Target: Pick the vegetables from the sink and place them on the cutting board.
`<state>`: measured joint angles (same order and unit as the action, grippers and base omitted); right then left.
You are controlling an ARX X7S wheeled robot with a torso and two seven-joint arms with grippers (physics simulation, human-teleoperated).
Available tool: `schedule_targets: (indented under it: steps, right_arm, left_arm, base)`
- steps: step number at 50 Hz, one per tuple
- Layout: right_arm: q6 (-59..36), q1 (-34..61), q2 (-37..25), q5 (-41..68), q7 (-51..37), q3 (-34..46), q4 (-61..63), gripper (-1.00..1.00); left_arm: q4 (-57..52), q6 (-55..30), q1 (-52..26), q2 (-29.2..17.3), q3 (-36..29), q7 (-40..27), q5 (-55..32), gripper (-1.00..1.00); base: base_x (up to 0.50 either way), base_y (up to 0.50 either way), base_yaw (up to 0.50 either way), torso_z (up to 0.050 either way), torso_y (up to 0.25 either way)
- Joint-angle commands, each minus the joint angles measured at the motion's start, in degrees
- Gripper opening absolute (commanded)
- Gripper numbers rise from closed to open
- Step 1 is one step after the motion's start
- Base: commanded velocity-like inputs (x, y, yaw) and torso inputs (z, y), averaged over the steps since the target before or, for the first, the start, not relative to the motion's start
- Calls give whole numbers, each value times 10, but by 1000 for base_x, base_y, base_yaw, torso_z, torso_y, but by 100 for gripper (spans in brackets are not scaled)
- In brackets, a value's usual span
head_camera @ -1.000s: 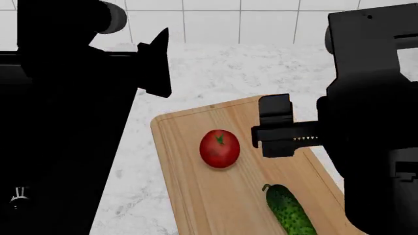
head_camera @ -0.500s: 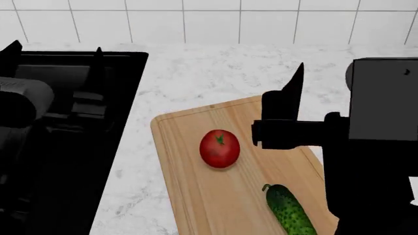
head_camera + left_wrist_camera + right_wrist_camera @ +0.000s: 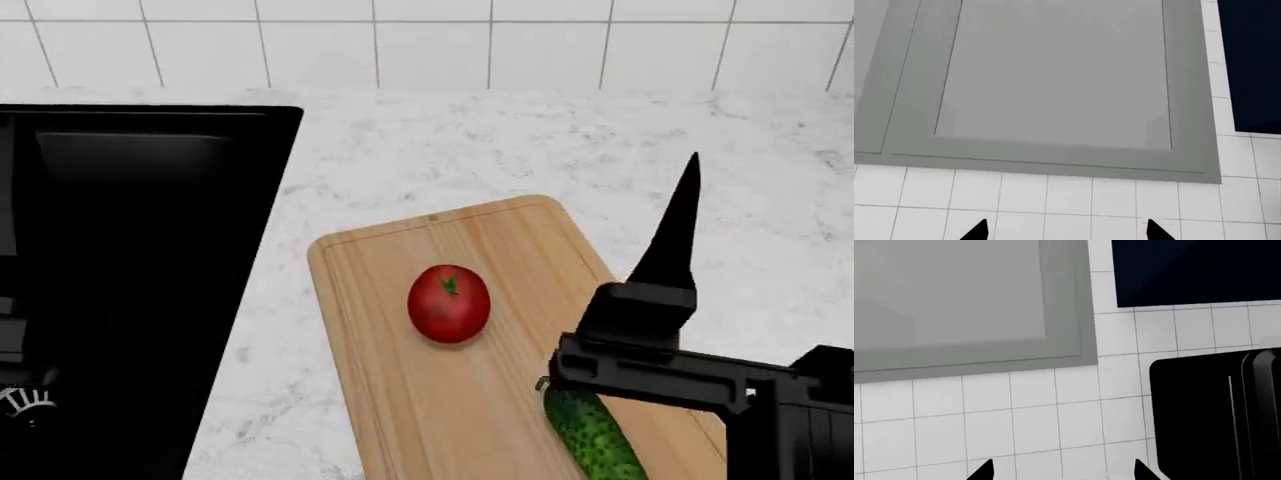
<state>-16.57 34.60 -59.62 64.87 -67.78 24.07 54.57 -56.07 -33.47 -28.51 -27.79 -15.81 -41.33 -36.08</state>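
The red tomato (image 3: pixel 449 303) and the bumpy green cucumber (image 3: pixel 594 438) both lie on the light wooden cutting board (image 3: pixel 387 380). The black sink (image 3: pixel 134 280) is at the left, and no vegetable shows in it. In the head view one black finger (image 3: pixel 671 235) of my right gripper points upward over the board's right edge, and its body covers the cucumber's upper end. In the right wrist view the right gripper (image 3: pixel 1061 472) is open, facing the wall. My left gripper (image 3: pixel 1064 232) is open and empty, and also faces the wall. Part of it shows at the left edge of the head view.
White marble counter (image 3: pixel 441 150) surrounds the board and runs back to a white tiled wall (image 3: pixel 427 40). The wrist views show grey cabinet panels (image 3: pixel 1054 75), a dark panel (image 3: pixel 1194 270) and a black appliance (image 3: pixel 1214 415) on the wall side.
The left arm has moved mostly out of the head view, uncovering the sink. The right arm has sunk toward the lower right, its finger now pointing up. Tomato and cucumber have not moved.
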Motion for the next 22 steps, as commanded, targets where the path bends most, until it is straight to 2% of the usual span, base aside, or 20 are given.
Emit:
schedule_targets:
  steps: [1, 6, 12, 17, 22]
  right_arm:
    - [108, -84, -34, -62, -4, -64, 52, 100]
    - [197, -169, -60, -114, 1, -98, 46, 100]
    - [321, -312, -65, -193, 50, -145, 2, 100]
    - [378, -372, -59, -220, 61, -178, -16, 100]
    - [422, -407, -46, -248, 80, -197, -27, 100]
  left_arm:
    - [-37, 82, 33, -32, 34, -18, -15, 100]
    - [-31, 148, 58, -47, 60, -16, -34, 100]
    - [-34, 194, 76, -55, 65, -6, -29, 100]
    - [-37, 252, 93, -75, 65, -7, -28, 100]
    - [-39, 355, 44, -193, -18, -112, -43, 100]
  base:
    - [0, 0, 0, 0, 0]
    - [0, 0, 0, 0, 0]
    - [0, 0, 0, 0, 0]
    - [0, 0, 0, 0, 0]
    - [0, 0, 0, 0, 0]
